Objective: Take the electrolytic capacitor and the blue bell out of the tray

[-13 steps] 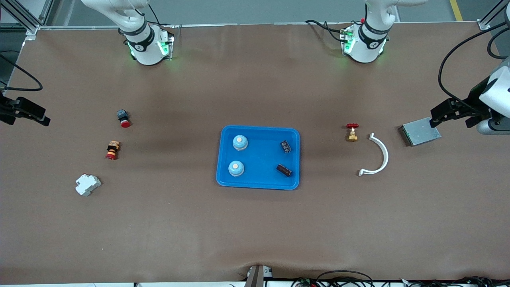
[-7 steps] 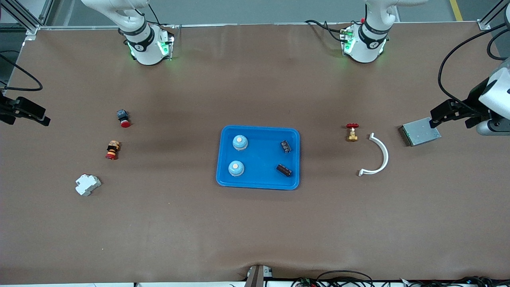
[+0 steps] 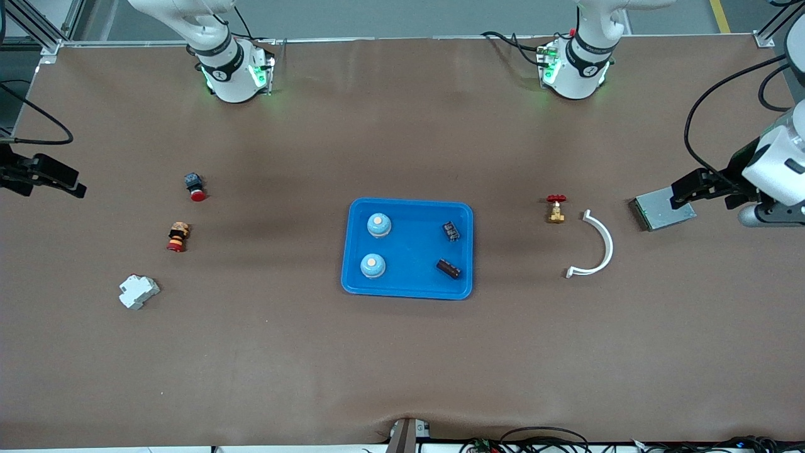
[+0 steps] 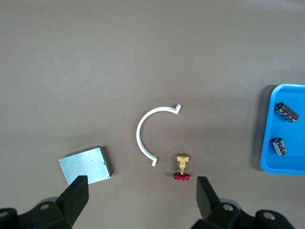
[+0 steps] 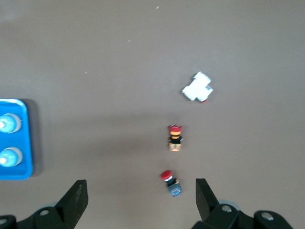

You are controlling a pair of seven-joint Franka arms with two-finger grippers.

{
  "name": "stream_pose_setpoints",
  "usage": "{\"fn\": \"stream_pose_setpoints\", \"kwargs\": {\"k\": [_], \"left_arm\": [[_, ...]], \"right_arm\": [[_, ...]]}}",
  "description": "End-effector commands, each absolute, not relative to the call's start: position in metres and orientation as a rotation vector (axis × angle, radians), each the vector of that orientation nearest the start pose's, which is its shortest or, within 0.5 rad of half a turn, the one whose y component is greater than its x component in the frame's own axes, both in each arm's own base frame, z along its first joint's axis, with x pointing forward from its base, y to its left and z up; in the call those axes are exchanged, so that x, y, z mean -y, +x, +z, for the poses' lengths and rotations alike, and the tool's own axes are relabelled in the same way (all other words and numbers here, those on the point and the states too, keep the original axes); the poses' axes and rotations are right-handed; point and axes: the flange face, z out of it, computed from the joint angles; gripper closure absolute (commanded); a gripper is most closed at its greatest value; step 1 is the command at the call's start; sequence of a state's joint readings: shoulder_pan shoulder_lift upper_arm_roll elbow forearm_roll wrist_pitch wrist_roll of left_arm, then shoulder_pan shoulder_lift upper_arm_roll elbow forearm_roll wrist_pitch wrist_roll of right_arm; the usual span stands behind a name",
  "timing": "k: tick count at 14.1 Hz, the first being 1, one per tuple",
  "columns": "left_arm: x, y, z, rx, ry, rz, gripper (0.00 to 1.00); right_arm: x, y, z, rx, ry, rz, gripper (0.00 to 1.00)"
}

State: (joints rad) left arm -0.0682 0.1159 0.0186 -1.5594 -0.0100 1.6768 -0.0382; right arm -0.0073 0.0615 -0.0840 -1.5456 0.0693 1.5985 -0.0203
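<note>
Blue tray (image 3: 409, 286) sits mid-tabletop (image 3: 402, 365); taken as the landmark.

In the tray: two bells, two capacitors. The bells lie on the side toward the right arm's end: one bell (image 3: 379, 224) farther from the front camera, second bell (image 3: 373, 265) nearer. The capacitors lie on the side toward the left arm's end: one capacitor (image 3: 451, 231) farther from the camera, second capacitor (image 3: 448, 268) nearer. All four rest apart from one another, none touching.

Off the tray, toward the left arm's end: a small brass valve with red handle (image 3: 555, 209), then a white curved clip (image 3: 597, 248) just beside it, then a flat metal box (image 3: 663, 212) well apart from the tray.

Off the tray, toward the right arm's end: a red push button (image 3: 195, 187), a red-and-orange button (image 3: 177, 236), and a white plastic block (image 3: 138, 291), the block nearest the camera.

Left pincer (image 4: 142, 194): spread wide, holding nothing, up over the metal box, far from the tray.

Right pincer (image 5: 141, 193): spread wide, holding nothing, up over the bare tabletop edge at the right arm's end, well away from the tray.
</note>
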Motion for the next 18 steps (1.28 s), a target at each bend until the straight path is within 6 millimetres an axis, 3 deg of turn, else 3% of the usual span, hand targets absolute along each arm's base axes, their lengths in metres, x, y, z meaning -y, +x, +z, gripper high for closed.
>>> {"fn": "stream_pose_setpoints", "kwargs": {"k": [1, 2, 8, 10, 13, 16, 18], "left_arm": [[0.030, 0.604, 0.569, -0.007, -3.139, 0.017, 0.00], [0.032, 0.606, 0.563, -0.012, -3.138, 0.029, 0.00], [0.045, 0.618, 0.529, -0.041, -3.135, 0.108, 0.00], [0.048, 0.622, 0.515, -0.048, -3.132, 0.141, 0.00], [0.071, 0.626, 0.497, -0.049, -3.122, 0.171, 0.00], [0.090, 0.630, 0.488, 0.182, -3.102, 0.151, 0.00], [0.122, 0.629, 0.479, 0.220, -3.092, 0.149, 0.00]], "right_arm": [[0.033, 0.561, 0.590, -0.166, -3.027, 0.023, 0.00], [0.026, 0.562, 0.586, -0.171, -3.027, 0.009, 0.00], [-0.075, 0.563, 0.556, -0.441, -3.018, 0.055, 0.00], [-0.102, 0.560, 0.539, -0.455, -3.015, 0.044, 0.00], [-0.125, 0.558, 0.522, -0.469, -3.006, 0.005, 0.00], [-0.165, 0.549, 0.501, -0.523, -2.993, -0.022, 0.00], [-0.187, 0.546, 0.486, -0.568, -2.984, -0.027, 0.00]]}}
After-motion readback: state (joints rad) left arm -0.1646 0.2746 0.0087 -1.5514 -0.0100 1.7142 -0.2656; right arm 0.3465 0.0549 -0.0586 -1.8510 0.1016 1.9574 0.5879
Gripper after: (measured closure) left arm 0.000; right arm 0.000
